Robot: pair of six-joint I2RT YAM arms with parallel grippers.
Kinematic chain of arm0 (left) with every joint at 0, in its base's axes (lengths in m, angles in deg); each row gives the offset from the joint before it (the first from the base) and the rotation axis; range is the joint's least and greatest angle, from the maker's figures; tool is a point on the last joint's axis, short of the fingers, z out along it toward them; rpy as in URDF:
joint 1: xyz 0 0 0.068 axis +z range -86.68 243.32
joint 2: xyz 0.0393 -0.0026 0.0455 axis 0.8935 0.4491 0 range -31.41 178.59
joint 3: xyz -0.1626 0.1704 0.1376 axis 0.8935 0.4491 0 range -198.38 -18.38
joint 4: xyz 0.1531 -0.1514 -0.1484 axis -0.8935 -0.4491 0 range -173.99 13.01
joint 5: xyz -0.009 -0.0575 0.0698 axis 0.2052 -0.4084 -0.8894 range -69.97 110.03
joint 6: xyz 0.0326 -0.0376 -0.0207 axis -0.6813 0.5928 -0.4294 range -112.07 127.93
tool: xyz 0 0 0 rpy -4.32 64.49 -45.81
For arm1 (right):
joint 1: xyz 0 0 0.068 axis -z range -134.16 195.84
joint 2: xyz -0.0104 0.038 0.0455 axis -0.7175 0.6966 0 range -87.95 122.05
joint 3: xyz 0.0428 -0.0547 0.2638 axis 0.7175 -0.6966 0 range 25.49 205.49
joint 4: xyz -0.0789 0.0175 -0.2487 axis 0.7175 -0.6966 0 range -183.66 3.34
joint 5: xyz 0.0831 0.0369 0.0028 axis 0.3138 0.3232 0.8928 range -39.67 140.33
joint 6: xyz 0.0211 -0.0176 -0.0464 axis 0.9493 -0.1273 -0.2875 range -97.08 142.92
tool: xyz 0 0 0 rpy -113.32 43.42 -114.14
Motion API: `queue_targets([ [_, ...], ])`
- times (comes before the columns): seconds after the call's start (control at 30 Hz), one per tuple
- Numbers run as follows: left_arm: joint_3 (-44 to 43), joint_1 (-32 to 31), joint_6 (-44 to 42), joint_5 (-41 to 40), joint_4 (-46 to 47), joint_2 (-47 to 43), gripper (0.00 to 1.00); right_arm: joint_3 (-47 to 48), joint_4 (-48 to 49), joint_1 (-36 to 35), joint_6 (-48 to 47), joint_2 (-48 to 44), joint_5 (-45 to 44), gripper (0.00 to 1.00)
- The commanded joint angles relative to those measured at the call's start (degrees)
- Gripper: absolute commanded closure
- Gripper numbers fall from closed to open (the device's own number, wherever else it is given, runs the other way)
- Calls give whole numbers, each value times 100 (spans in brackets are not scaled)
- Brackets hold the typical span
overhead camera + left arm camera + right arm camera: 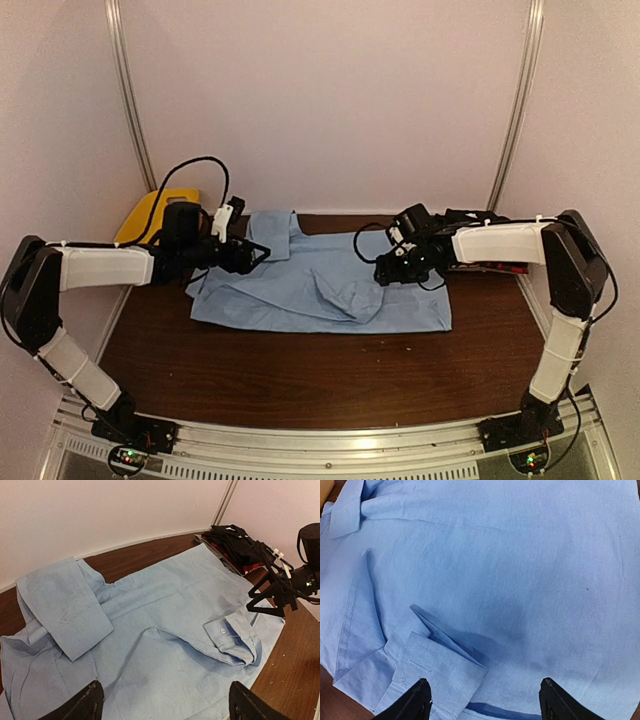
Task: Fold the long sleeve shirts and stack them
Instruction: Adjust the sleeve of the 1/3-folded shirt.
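The light blue long sleeve shirt (320,285) lies spread on the brown table (300,375), one sleeve folded across its middle with the cuff (232,635) toward the front. Another sleeve (65,607) is folded over at its left end. My left gripper (250,255) is open above the shirt's left edge, empty; its fingertips (87,705) frame the cloth. My right gripper (395,270) is open above the shirt's right part, empty, hovering over the cuff (437,672). A black shirt with a red-edged one (235,545) lies bunched at the back right.
A yellow basket (150,212) stands at the back left of the table. White walls and metal posts close in the back and sides. Bare table shows in front of the shirt.
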Motion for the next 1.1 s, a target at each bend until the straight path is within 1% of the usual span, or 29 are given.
queue_targets([
  [0.0,200,194,526,555,475,11,11,-188,245,161,19,179,830,27],
  [0.1,154,221,555,636,422,84,11,-288,456,271,100,227,1089,31],
  [0.37,154,217,582,790,450,160,16,-417,860,450,293,512,1619,43],
  [0.77,141,221,581,826,461,220,18,-532,1255,534,436,676,1989,62],
  [0.83,137,221,594,780,442,245,19,-568,1345,563,468,688,2055,67],
  [0.9,116,229,622,659,362,253,18,-635,1479,581,525,636,2093,76],
  [1.0,116,245,663,477,266,252,18,-849,1750,634,653,388,2076,93],
  [1.07,121,247,705,374,215,284,18,-1007,1877,668,749,161,1972,100],
])
